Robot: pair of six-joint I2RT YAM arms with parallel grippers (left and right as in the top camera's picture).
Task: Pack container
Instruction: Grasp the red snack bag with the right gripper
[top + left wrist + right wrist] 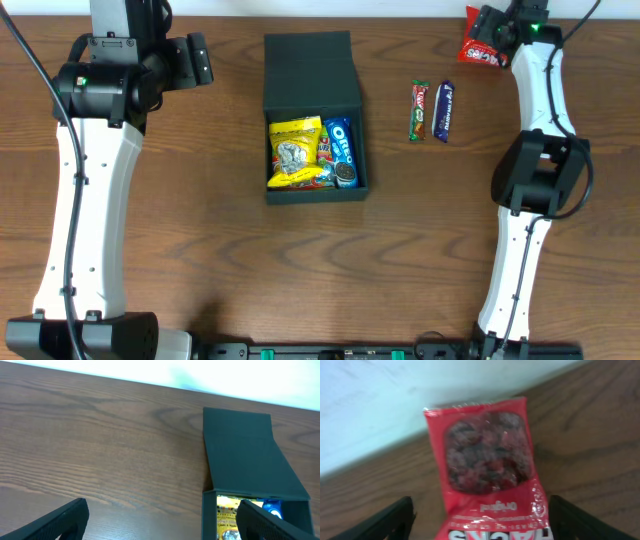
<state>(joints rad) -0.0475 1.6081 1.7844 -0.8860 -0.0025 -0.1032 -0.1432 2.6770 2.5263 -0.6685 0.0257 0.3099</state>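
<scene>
Far right edge of the brown wooden table [200,250]: right gripper [480,505] spread wide around a glossy red plastic snack packet [487,460].

Packet lying flat on the wood between the two black fingers [385,520], clamped by neither; jaws released. Over on the left, left gripper [162,510] likewise parted wide, holding nothing, hanging above the wood just beside the matte dark teal-black rectangular cardboard container [308,75]. Container at table centre, hinged flap lid swung open toward the far edge, open compartment carrying a crinkly yellow snack bag [296,150] and a blue Oreo packet [342,150] side by side. Between container and red packet, apart from both: a green-and-red wrapped bar [419,111] and a dark blue wrapped bar [445,110], parallel, just beside each other.
</scene>
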